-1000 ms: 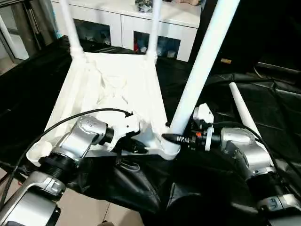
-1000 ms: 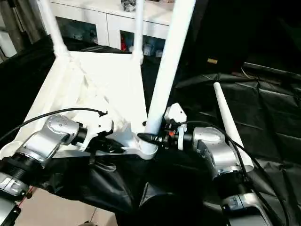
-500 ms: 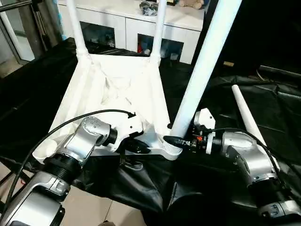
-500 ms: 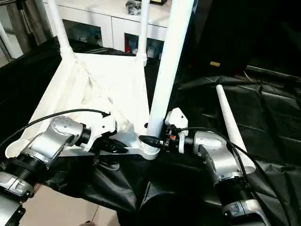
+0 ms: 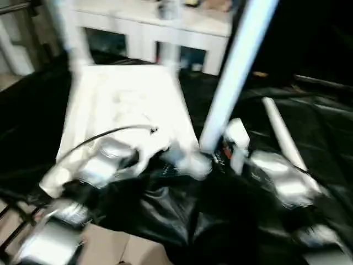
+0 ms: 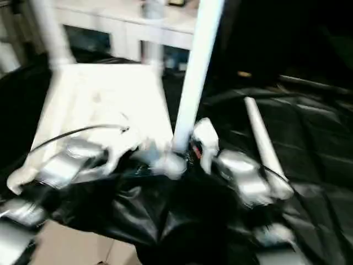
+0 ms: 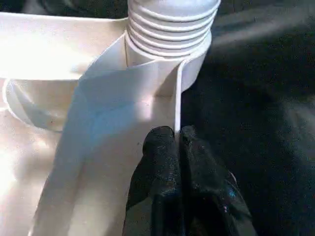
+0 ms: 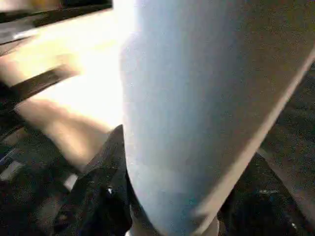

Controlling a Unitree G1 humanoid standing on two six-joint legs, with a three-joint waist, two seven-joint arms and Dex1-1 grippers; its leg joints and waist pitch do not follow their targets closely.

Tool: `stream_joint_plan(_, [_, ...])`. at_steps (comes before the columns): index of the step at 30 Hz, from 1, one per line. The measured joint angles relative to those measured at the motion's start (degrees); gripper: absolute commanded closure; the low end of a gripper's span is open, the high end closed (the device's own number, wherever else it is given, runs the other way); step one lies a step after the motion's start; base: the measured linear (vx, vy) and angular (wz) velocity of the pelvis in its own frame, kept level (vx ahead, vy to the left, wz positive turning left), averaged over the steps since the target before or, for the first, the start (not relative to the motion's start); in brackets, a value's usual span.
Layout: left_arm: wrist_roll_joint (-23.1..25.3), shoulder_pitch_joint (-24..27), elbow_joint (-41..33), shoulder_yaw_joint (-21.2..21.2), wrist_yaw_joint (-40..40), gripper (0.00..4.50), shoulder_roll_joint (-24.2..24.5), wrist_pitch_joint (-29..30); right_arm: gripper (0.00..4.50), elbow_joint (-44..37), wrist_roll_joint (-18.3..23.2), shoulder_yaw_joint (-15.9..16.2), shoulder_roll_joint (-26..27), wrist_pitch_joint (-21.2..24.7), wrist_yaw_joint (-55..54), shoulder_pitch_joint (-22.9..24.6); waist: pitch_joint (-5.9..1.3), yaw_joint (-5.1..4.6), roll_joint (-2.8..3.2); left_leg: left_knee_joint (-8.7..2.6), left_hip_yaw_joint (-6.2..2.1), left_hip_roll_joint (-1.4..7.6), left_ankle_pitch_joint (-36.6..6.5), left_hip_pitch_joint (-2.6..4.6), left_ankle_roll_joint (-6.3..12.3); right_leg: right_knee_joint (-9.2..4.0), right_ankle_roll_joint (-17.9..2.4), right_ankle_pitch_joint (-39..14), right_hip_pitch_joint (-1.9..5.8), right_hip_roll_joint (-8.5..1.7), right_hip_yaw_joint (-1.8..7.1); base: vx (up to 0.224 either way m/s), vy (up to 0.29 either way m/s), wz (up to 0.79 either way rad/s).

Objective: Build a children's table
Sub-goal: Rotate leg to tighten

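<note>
The tabletop point(image 5: 124, 105) lies underside up on the black-draped table point(image 5: 325, 127), three legs standing in its sockets. The left gripper point(image 7: 176, 140) is pinched on the thin tabletop rim beside the near-right socket point(image 7: 170, 29). The right gripper point(image 8: 162, 211) is clamped around the base of the leg point(image 5: 234, 72) in that socket. A loose leg point(image 5: 282, 132) lies at 3 o'clock of the tabletop.
</note>
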Motion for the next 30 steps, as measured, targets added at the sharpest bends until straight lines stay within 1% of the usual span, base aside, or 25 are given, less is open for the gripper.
stream_joint_plan(4, [0.6, -2.7, 4.1, 1.5, 9.0, 4.5, -5.4, 2.4, 2.61, 7.2, -0.2, -2.5, 3.5, 1.2, -11.2, -5.0, 0.0, -0.49, 0.1, 0.03, -0.01, -0.02, 0.0, -0.01, 0.01, 0.0, 0.0, 0.0, -0.02, 0.0, 0.01, 0.0, 0.0, 0.0])
stream_joint_plan(7, [1.2, -3.5, 5.4, 1.6, 12.5, 4.5, -7.4, 2.7, 2.61, 10.6, -0.2, -4.0, 4.7, 1.7, -15.2, -7.7, -0.04, -0.6, 0.13, 0.02, -0.01, -0.02, 0.0, 0.0, 0.01, -0.04, 0.0, 0.0, 0.01, 0.0, 0.0, 0.0, 0.0, 0.0])
stream_joint_plan(12, [2.1, -3.9, 6.1, 2.0, 14.3, 4.5, -8.5, 2.7, 2.61, 13.8, -0.4, -5.5, 5.7, 1.7, -17.4, -10.2, -0.16, -0.61, 0.08, 0.01, 0.01, -0.01, 0.0, 0.01, 0.01, -0.01, 0.0, 0.0, 0.03, 0.0, 0.01, 0.0, 0.0, 0.0])
stream_joint_plan(15, [2.2, -4.3, 6.7, 2.1, 14.5, 4.5, -8.5, 2.7, 2.61, 15.2, -1.2, -5.6, 5.8, 1.6, -17.5, -11.2, -0.19, -0.7, 0.04, -0.01, 0.0, 0.0, 0.0, 0.02, 0.01, -0.01, 0.0, 0.0, 0.02, 0.01, -0.01, 0.0, 0.0, 0.0])
stream_joint_plan(23, [2.4, -4.6, 7.1, 2.3, 14.7, 4.5, -8.5, 2.7, 2.61, 16.7, -1.8, -5.8, 6.1, 0.7, -17.8, -12.0, -0.18, -0.79, 0.05, -0.03, -0.02, 0.0, 0.0, 0.02, 0.01, -0.04, 0.0, 0.0, -0.04, 0.01, -0.02, 0.0, 0.0, 0.0])
stream_joint_plan(24, [2.5, -4.6, 7.1, 2.3, 14.6, 4.5, -8.5, 2.6, 2.26, 16.9, -1.8, -5.9, 6.1, 0.4, -17.7, -12.1, -0.18, -0.79, 0.06, -0.03, -0.02, 0.0, 0.0, 0.02, 0.01, -0.04, 0.0, 0.0, -0.05, 0.01, -0.02, 0.0, 0.0, 0.0])
stream_joint_plan(25, [2.6, -4.6, 7.1, 2.3, 14.5, 4.5, -8.4, 2.5, 2.05, 17.2, -1.8, -6.2, 6.2, 0.1, -17.5, -12.2, -0.17, -0.8, 0.06, -0.03, -0.01, 0.0, 0.0, 0.0, 0.01, -0.05, 0.0, 0.0, -0.09, 0.01, -0.02, 0.0, 0.0, 0.0])
stream_joint_plan(26, [2.6, -4.6, 7.1, 2.3, 14.4, 4.5, -8.4, 2.3, 2.05, 17.4, -1.8, -6.4, 6.2, 0.0, -17.2, -12.3, -0.16, -0.8, 0.07, -0.03, -0.02, 0.0, 0.0, -0.03, 0.01, -0.07, 0.0, 0.0, -0.14, 0.01, -0.02, 0.0, 0.0, 0.0])
stream_joint_plan(27, [2.6, -4.6, 7.1, 2.3, 14.3, 4.5, -8.3, 2.1, 1.88, 17.8, -1.7, -6.5, 6.2, -0.1, -16.9, -12.4, -0.15, -0.78, 0.09, -0.05, -0.02, 0.0, 0.0, -0.06, 0.01, -0.1, 0.0, 0.0, -0.18, 0.01, -0.02, 0.0, 0.0, 0.0])
stream_joint_plan(28, [2.6, -4.6, 7.1, 2.2, 13.7, 4.5, -8.0, 1.6, 1.88, 18.8, -1.7, -6.7, 6.3, -0.2, -16.5, -12.2, -0.09, -0.77, 0.14, -0.06, -0.01, 0.0, 0.0, -0.13, 0.01, -0.12, 0.0, 0.0, -0.23, 0.0, -0.03, 0.0, 0.0, 0.0])
stream_joint_plan(30, [2.5, -4.6, 7.1, 2.2, 12.7, 4.5, -7.4, 0.8, 1.75, 18.8, -1.6, -7.0, 6.3, -0.3, -15.8, -11.9, 0.04, -0.83, 0.33, -0.08, 0.0, 0.0, 0.0, -0.2, 0.01, -0.13, 0.0, 0.0, -0.3, 0.0, 0.0, 0.0, 0.0, 0.0])
